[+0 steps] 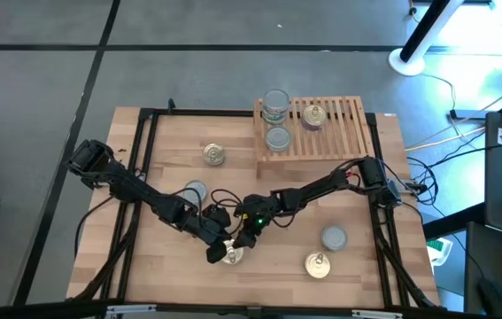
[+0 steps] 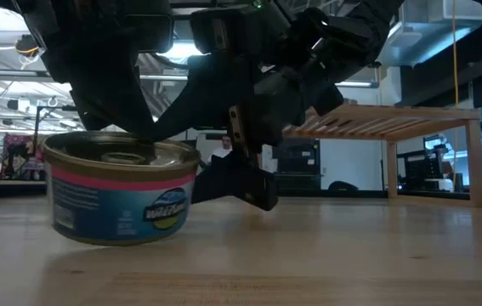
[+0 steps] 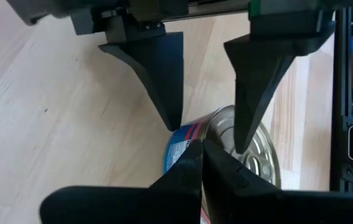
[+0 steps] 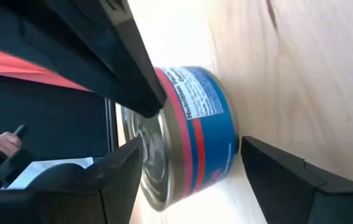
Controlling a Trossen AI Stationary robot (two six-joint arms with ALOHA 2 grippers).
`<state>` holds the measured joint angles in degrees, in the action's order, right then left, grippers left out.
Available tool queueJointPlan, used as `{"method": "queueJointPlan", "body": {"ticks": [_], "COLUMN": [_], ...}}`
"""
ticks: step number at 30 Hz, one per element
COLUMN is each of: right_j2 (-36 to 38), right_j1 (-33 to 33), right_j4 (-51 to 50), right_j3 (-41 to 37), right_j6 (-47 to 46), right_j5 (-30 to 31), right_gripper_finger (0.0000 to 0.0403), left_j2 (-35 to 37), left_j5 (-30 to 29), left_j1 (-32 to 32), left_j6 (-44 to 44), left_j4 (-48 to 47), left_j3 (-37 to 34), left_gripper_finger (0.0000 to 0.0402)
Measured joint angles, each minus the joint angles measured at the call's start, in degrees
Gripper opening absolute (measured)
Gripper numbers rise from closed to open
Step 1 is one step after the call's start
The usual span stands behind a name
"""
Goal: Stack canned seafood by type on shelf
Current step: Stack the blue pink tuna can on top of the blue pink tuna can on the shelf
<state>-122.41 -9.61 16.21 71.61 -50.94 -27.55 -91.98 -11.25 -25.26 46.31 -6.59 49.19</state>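
Observation:
One blue-labelled tin with a red stripe and a metal top is held tilted just above the plank table near its near edge. My left gripper is shut, with its tips at the tin's top rim. My right gripper is open, reaching in from the table's right. One of its fingers stands beside the tin's wall and the other over its top. I cannot tell whether they touch. The slatted shelf carries a stack of silver-topped tins, another silver-topped tin and a gold-topped tin. My left gripper's shut fingertips meet the tin at its top rim, coming slanting down from the table's left. They pinch the rim. The tin is tilted and just off the table.
Loose tins lie on the table: a gold-topped one, a silver-topped one beside my left arm, and a silver-topped one and a gold-topped one near the right front. Both forearms cross the table's middle. A black frame rims the table.

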Motion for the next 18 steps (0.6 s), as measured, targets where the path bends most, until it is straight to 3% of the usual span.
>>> {"method": "queueJointPlan", "body": {"ticks": [18], "right_j2": [-0.23], "right_j1": [-0.11], "right_j4": [0.27], "right_j3": [0.0], "right_j6": [2.21], "right_j5": [-0.48], "right_gripper_finger": [0.0269], "left_j2": [0.0], "left_j5": [0.03], "left_j1": [0.0], "left_j6": [-0.16], "left_j4": [0.07], "left_j3": [0.0], "left_gripper_finger": [0.0]}}
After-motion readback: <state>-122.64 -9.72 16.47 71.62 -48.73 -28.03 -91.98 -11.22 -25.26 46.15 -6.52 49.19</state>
